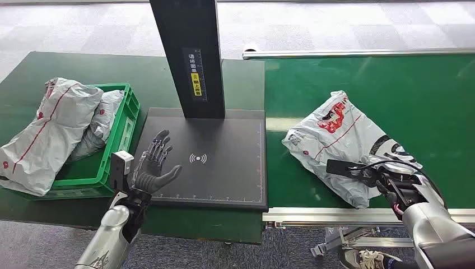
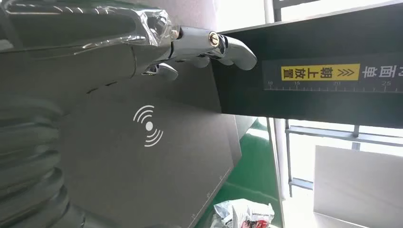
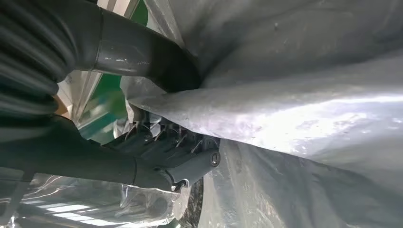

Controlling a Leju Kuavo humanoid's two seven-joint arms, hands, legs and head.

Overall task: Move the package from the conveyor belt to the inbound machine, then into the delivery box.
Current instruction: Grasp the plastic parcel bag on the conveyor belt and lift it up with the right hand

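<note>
You are at the pickup: right hand (image 1: pixel 399 182) fingers pinch the package (image 1: pixel 341 140) on the belt (image 1: pixel 425 89); left hand (image 1: pixel 154 165) spread beside the scanner pad (image 1: pixel 224 185); next, lift it there.

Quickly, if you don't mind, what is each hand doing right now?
Left hand: open, fingers spread above the black scanner pad, holding nothing.
Right hand: closed on the grey package on the green conveyor belt.

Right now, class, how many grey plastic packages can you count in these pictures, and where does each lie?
3. One package lies on the green conveyor belt, gripped by the right hand. Two packages sit in the green delivery box. More may be hidden beneath them.
</note>
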